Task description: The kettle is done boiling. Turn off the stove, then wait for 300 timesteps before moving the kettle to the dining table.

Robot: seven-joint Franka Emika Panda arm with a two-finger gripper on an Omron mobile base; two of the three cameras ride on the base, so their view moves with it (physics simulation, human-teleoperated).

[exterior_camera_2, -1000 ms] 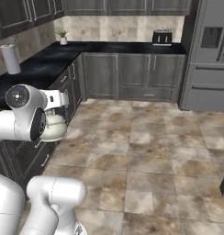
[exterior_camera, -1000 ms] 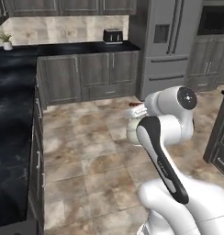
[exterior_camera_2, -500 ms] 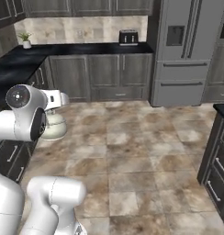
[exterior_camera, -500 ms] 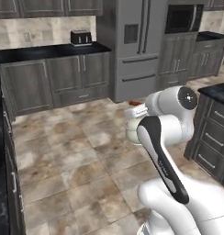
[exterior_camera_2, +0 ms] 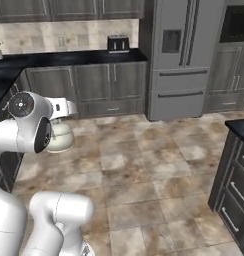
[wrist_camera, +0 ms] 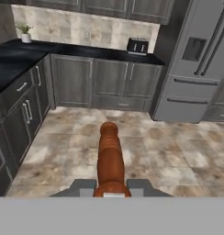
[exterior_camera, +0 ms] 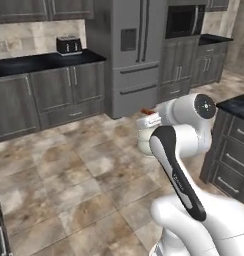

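Task looks well past the stove step, judging by the scene: the kettle [exterior_camera_2: 59, 137] is off any burner and carried in mid-air over the tiled floor [exterior_camera_2: 144, 165], mid-left of the right base view and centre of the left base view, tucked against the white arm. No range in frame; a dark counter edge [exterior_camera: 237, 104] shows at the right of the left base view, possibly the dining table, can't confirm. Left to do: reach the table and set the kettle down. Gripper [wrist_camera: 110, 186] is nearly shut, clamped on the kettle's red-orange handle [wrist_camera: 109, 158], bottom centre of the hand view.
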